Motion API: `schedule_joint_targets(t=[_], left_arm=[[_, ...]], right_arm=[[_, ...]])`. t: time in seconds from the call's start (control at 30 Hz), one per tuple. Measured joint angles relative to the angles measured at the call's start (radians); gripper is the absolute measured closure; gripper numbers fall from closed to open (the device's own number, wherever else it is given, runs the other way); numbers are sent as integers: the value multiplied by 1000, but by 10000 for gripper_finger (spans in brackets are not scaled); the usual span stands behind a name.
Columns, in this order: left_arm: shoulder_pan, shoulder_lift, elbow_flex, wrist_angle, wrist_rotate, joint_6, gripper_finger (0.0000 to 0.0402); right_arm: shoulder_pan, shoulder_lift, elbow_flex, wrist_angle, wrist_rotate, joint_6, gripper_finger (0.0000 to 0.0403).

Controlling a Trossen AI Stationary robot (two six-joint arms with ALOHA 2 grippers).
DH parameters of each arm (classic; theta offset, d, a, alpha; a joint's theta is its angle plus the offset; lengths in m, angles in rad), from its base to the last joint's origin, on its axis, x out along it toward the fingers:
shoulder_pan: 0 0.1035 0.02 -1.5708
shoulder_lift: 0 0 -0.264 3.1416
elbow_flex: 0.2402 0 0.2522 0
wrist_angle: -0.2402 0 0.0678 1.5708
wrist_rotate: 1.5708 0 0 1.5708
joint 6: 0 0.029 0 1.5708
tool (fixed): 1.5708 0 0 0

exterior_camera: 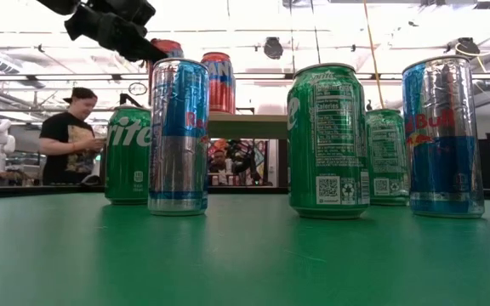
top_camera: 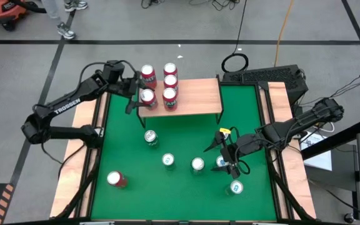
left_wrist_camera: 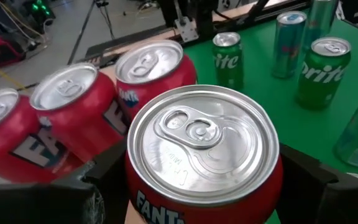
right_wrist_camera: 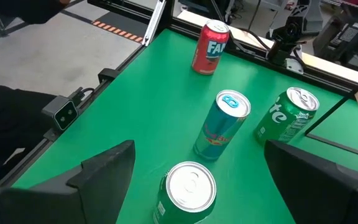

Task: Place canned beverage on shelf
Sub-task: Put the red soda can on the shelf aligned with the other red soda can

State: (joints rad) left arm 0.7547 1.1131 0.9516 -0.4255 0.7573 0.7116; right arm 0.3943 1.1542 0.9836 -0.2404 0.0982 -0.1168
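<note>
Left claw (top_camera: 136,99): hanging over the left end of the shelf (top_camera: 199,95), its fingers spread either side of a red Fanta can (top_camera: 147,96) — in the left wrist view the dark fingers (left_wrist_camera: 98,186) are sitting beside the can's wall (left_wrist_camera: 204,155), but whether they are pressing it cannot be told.
Held can: standing upright at the shelf's front-left corner, beside four other red cans (top_camera: 169,82) that are already resting on the board.
Shelf: standing at the far side of the green worktop (top_camera: 180,187), its wooden top mostly bare to the right of the cans.
Right claw (top_camera: 225,159): hovering well above the right half of the worktop, fingers wide apart and gripping nothing — a green can (right_wrist_camera: 186,193) is lying between and below them in the right wrist view.
Cans left on the worktop: green Sprite cans (top_camera: 150,137) and slim blue ones (right_wrist_camera: 222,124) are standing in a loose row mid-worktop, and one red can (top_camera: 115,179) is standing alone near the front-left corner.
</note>
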Motion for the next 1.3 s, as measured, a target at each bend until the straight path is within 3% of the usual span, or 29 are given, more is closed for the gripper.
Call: schedule_joint_targets(t=[0.5,0.83,1.03,1.3], left_arm=[[0,33,1,-28,-70,-74,50],[-11,11,1,7,-195,-105,15],[-31,-45,1,8,-196,-106,8],[-82,-212,1,167,-324,-212,8]], right_arm=[[0,0,0,-6,0,-2,53],[0,0,0,-6,1,-1,53],[0,0,0,-6,1,-1,53],[0,0,0,-14,3,-1,53]])
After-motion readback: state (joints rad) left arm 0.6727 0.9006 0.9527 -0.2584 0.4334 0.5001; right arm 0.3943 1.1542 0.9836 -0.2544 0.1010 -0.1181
